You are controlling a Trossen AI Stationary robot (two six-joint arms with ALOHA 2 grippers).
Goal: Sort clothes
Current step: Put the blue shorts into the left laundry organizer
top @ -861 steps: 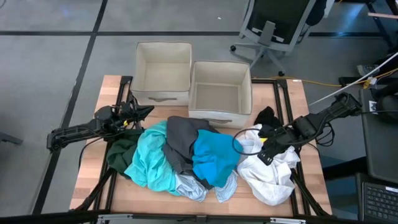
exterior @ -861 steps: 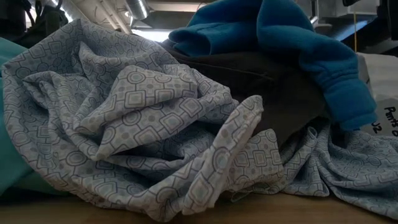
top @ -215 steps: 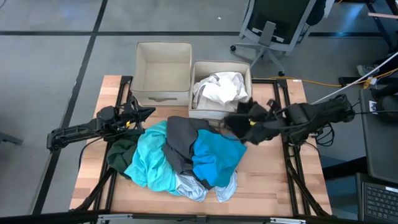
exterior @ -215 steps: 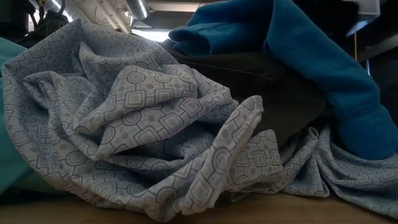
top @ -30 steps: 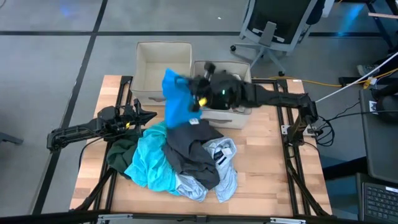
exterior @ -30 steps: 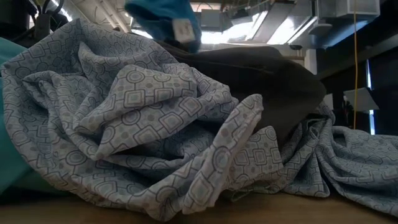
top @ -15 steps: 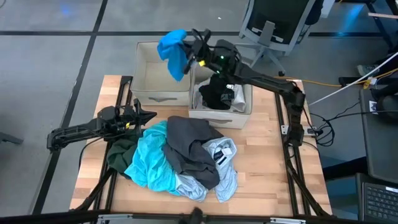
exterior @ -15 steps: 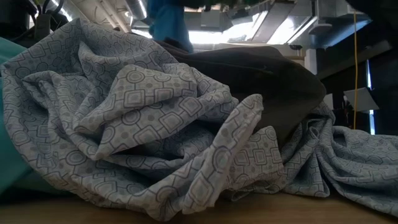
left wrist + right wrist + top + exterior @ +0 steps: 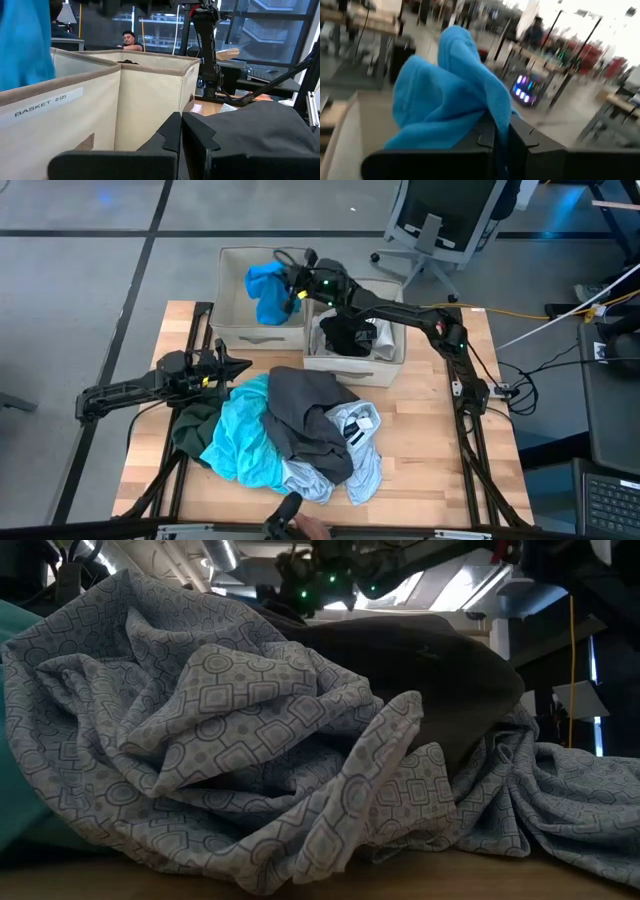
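Note:
My right gripper [image 9: 297, 288] reaches over the left beige box [image 9: 232, 325] and is shut on the bright blue garment [image 9: 265, 290], which also shows in the left wrist view [image 9: 24, 45]. The right beige box [image 9: 393, 350] holds white and black clothes [image 9: 350, 335]. On the table lies a pile: dark grey garment [image 9: 305, 415], turquoise [image 9: 235, 440], dark green [image 9: 195, 420], and patterned pale blue-grey [image 9: 360, 445], which fills the low view [image 9: 220, 740]. My left gripper [image 9: 238, 363] is shut and empty at the pile's far left edge. My right gripper pinches a bunched fold of the bright blue garment [image 9: 490, 112] between its two fingers [image 9: 520, 137]. The garment bunches and hangs ahead of and below the fingers, over the left box's opening. Whether its lower end rests inside the box cannot be told.
The two boxes stand side by side at the table's far edge. Bare wood lies at the table's right [image 9: 440, 430]. A hand shows at the near edge [image 9: 300, 526]. A person [image 9: 129, 40] sits beyond the table, and an office chair [image 9: 440, 220] stands behind it.
My right gripper has carried the bright blue garment from in front of the boxes up and toward the far left, then down over the left box. The garment, hanging long before, is now bunched over the box's opening. A hand has come in at the near edge.

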